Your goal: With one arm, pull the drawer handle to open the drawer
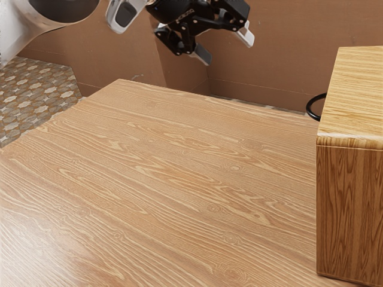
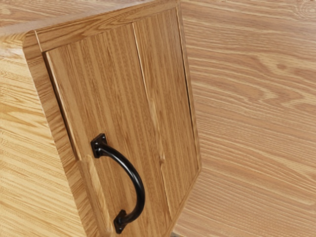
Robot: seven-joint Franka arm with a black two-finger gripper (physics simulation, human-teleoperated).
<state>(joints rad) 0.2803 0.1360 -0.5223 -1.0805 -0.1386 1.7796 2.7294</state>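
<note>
The end effector (image 1: 226,46) hung open and empty high over the table (image 1: 167,179), well apart from the handle (image 2: 137,178) of the seemingly shut drawer (image 2: 123,89) at its 4 o'clock, so it should probably straddle the bow squarely, then pull straight.

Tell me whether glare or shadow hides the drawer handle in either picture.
Wrist view: no, the black drawer handle stands out against evenly lit wood, without glare. Exterior view: lighting is flat too, with only a pale sheen on the table; the cabinet itself, not shadow, covers most of the handle.
</note>
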